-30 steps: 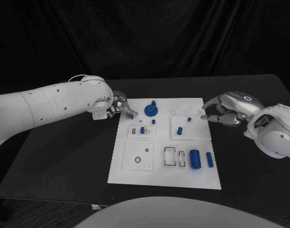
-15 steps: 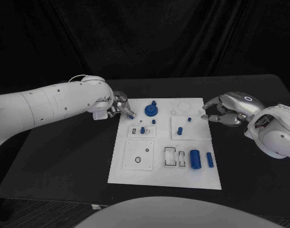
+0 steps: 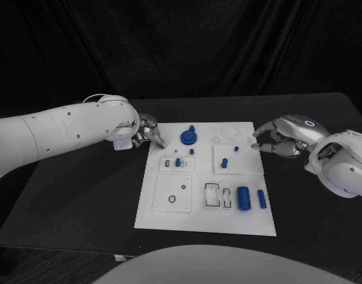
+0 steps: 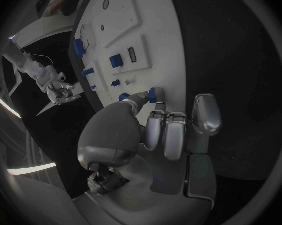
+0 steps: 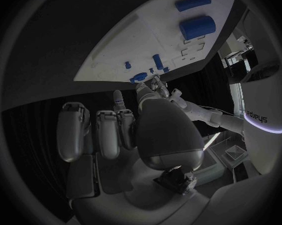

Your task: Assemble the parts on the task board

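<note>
Left robot hand (image 3: 149,134): at the far left corner of the task board, fingers curled in, with a small blue part (image 4: 154,94) pinched at its fingertips (image 4: 142,98); in the left wrist view the other fingers hang over the black counter beside the board's edge.
Held part: small blue piece, just above the board's white surface at that corner; whether it touches the board cannot be told.
Right robot hand (image 3: 279,141): at the board's far right edge, fingers bent inward with their tips close together over the rim; whether anything is between them cannot be told from these views.
Task board (image 3: 199,214): white plate in the middle of the counter (image 3: 78,201), lying between the two robot hands.
Round blue part (image 3: 189,138): stands on the board's far end, just beside the left robot hand's fingertips, not touching them.
Small blue pegs (image 3: 177,161): one in a raised oblong section, one on the board just behind it, both nearer than the round part, a little apart from the left robot hand.
Upright blue peg (image 3: 224,163): on the board's right half, near the right robot hand but apart from it.
Blue cylinder (image 3: 243,198): lying on the board's near right part, well apart from both robot hands.
Slim blue rod (image 3: 261,199): lying just beside the cylinder, on its right.
</note>
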### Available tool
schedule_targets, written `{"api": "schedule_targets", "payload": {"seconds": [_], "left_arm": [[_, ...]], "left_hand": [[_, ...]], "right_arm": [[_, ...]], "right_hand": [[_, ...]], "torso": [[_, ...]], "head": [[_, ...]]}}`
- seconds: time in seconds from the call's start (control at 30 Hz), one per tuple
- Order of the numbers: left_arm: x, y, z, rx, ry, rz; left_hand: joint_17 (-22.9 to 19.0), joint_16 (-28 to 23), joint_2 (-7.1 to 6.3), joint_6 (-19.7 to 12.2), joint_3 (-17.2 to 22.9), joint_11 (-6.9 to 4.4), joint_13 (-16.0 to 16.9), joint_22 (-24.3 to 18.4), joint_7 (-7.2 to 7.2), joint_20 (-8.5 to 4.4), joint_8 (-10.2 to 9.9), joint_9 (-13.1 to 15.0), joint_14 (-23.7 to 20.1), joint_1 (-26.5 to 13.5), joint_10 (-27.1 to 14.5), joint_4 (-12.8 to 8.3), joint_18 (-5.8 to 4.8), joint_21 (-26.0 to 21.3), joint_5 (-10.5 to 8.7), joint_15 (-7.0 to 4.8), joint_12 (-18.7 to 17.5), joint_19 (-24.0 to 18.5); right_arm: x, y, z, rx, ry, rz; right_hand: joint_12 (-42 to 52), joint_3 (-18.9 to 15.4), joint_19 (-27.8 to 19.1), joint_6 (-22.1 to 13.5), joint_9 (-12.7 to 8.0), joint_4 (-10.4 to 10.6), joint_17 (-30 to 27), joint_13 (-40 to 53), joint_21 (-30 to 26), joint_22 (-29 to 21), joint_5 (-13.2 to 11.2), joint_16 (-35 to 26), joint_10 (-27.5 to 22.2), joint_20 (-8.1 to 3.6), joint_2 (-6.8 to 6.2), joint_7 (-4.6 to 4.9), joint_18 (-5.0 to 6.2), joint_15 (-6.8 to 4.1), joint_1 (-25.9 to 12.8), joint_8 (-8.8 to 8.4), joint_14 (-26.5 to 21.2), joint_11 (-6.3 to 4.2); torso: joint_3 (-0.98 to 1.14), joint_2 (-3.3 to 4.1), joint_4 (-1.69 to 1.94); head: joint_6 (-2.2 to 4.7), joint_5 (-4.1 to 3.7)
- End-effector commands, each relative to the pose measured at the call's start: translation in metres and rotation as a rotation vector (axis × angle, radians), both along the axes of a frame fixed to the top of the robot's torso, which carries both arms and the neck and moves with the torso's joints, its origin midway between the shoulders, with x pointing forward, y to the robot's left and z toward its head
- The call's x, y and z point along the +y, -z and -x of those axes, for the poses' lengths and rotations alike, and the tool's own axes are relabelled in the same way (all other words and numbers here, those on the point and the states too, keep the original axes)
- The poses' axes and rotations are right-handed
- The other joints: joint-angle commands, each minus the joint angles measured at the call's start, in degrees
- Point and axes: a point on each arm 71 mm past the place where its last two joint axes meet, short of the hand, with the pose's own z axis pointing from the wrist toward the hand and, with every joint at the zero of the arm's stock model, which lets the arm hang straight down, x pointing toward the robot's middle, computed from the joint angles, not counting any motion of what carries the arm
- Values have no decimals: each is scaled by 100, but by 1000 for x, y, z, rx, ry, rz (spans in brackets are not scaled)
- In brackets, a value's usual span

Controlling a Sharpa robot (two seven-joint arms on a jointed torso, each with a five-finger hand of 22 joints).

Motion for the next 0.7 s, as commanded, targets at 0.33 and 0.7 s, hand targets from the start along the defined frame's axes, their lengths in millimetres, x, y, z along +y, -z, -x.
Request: {"api": "schedule_targets", "payload": {"seconds": [0.33,0.7], "left_arm": [[2,-3,18,-5,-50,61],[0,-7,48,23,-69,87]], "left_hand": [[1218,-47,-254,98,779,-41,853,128,4,-23,-35,71,365,-247,1,-296,75,-44,217,-56,-83,35],[1164,-72,-264,124,876,-40,811,138,6,-25,-46,76,328,-403,-27,-277,77,-57,208,-57,-124,44]], "right_arm": [[-3,2,0,14,15,8],[-3,2,1,19,18,11]], "right_hand": [[-41,14,149,38,-13,-26,701,544,-24,1168,49,-33,50,51,75,21,33,43,3,-32,435,39],[-73,17,140,41,-17,-27,688,500,-45,1162,65,-38,26,52,88,22,37,44,4,-34,432,40]], "torso": [[-1,4,-2],[-1,3,-1]], "head": [[-1,-15],[-1,33]]}}
